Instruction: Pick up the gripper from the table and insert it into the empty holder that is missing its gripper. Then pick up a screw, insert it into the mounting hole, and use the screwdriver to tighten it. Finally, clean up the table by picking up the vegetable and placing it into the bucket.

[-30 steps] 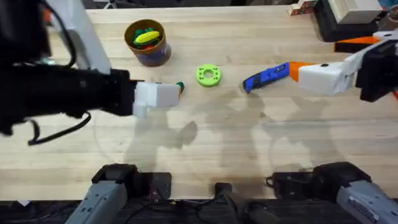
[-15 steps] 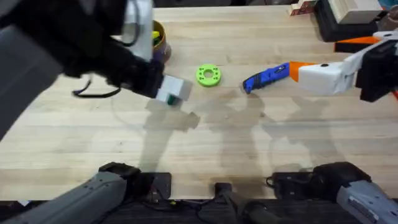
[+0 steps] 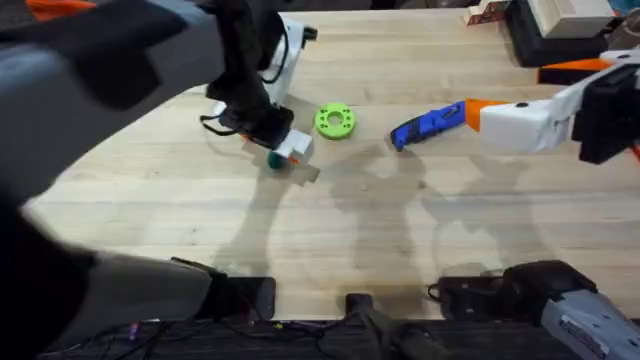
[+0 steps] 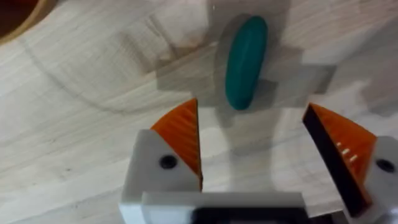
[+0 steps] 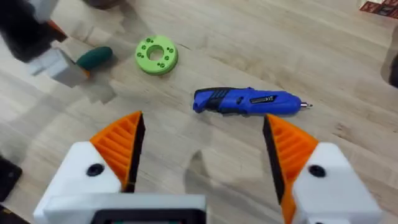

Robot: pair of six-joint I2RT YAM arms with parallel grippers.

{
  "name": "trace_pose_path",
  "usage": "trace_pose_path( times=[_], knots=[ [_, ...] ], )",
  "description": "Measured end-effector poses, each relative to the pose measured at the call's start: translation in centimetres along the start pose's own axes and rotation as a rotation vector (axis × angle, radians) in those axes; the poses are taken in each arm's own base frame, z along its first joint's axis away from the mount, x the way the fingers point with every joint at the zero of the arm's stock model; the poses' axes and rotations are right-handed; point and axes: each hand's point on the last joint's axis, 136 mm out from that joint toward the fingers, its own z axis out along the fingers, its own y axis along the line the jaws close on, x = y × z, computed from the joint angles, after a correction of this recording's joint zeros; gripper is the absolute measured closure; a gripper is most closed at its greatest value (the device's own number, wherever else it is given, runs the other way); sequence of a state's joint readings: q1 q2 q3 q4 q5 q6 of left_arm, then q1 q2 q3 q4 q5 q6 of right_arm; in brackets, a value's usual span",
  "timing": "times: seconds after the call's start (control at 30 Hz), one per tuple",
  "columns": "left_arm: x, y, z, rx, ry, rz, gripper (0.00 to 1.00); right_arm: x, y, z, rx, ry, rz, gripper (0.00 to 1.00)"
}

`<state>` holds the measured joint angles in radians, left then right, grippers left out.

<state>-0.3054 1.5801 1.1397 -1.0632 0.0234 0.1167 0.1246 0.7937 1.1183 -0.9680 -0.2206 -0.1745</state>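
Note:
The dark green vegetable (image 4: 245,62) lies on the wood just beyond my left gripper (image 4: 258,143), which is open with its orange pads (image 4: 183,134) apart and nothing between them. From overhead, the left gripper (image 3: 285,153) hangs over the vegetable (image 3: 274,161), left of the green ring. The blue screwdriver (image 3: 428,125) lies on the table right of the ring, its body (image 5: 249,101) ahead of my open, empty right gripper (image 5: 205,155). A piece of the bucket's rim (image 4: 22,18) shows close by. The small orange gripper piece, the holder and the screw are out of view.
A green ring-shaped disc (image 3: 335,121) sits between the vegetable and the screwdriver. The left arm, large and blurred, covers the far left of the table (image 3: 330,230). Boxes (image 3: 550,25) stand at the far right corner.
The left arm rose and swung across the far left, now covering the bucket. Its gripper shifted a little right over the vegetable. The right arm and screwdriver stayed put.

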Motion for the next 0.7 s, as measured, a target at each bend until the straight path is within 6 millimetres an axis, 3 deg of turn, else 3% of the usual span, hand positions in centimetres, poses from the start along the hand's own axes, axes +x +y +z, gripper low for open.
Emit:
trace_pose_path(
  times=[0.27,0.7],
  knots=[
    [-1.2,0.3,4.0,0.006,0.056,0.034,0.015,0.0,-0.1,0.0,0.003,0.001,0.000,0.007],
    [-1.5,0.3,4.6,0.006,0.058,0.047,0.015,0.0,-0.1,0.0,0.007,0.002,0.000,0.007]
  ],
)
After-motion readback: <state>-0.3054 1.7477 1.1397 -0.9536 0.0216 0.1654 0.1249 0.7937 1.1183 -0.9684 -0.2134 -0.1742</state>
